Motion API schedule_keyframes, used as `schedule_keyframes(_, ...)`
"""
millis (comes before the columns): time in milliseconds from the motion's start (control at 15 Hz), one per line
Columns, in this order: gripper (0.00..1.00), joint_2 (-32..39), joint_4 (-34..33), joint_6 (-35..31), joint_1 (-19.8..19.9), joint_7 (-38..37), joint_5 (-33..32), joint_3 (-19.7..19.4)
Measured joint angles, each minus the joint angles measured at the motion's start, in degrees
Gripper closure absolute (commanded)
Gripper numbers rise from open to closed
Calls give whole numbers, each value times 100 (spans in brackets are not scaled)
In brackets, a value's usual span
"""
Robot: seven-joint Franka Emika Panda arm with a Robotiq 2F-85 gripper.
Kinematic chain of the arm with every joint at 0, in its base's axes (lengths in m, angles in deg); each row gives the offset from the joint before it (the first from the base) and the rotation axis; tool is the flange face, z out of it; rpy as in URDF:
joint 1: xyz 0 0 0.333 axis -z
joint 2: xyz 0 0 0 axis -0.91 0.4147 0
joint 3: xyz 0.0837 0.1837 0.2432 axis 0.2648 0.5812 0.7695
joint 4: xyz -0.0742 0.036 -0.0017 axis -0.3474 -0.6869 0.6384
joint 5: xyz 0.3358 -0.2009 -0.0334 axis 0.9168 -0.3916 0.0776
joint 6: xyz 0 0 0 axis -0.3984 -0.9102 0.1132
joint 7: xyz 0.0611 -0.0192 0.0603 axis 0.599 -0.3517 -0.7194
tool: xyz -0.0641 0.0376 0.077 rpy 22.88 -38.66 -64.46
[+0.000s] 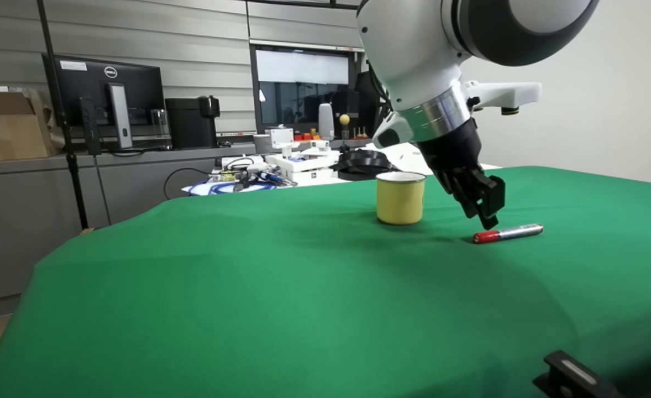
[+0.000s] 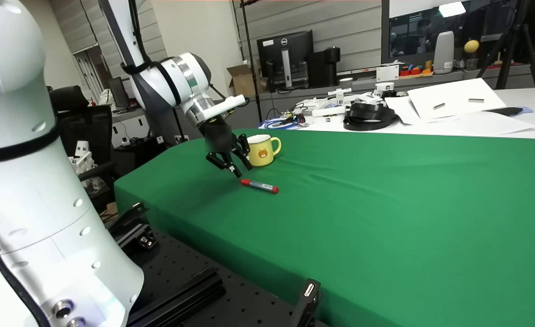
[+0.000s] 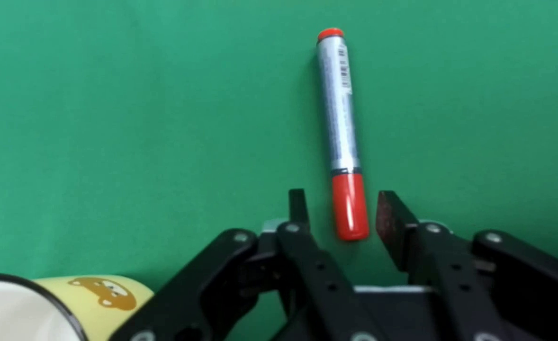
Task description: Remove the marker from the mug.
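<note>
The marker (image 1: 509,233) lies flat on the green cloth, outside the mug; it has a red cap and a silver-grey body. It also shows in an exterior view (image 2: 259,185) and in the wrist view (image 3: 341,109). The yellow mug (image 1: 400,199) stands upright beside the gripper, also in an exterior view (image 2: 260,151); only part of it shows at the lower left of the wrist view (image 3: 103,296). My gripper (image 1: 486,221) is open and empty, slightly above the red cap, also in an exterior view (image 2: 244,171). In the wrist view the cap appears between the fingertips (image 3: 340,201), touching neither.
The green cloth (image 1: 303,287) covers the table. A white side table (image 2: 522,109) with papers, a black coil (image 2: 369,116) and cables stands behind it. A black clamp (image 1: 577,376) sits at the near edge.
</note>
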Motion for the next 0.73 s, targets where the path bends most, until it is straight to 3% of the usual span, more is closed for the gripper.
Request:
schedule_keyframes(267,2,-295,-206,8,89,67,302,0)
schedule_keyframes(733,0,-994,-321,71,148,354,846,5)
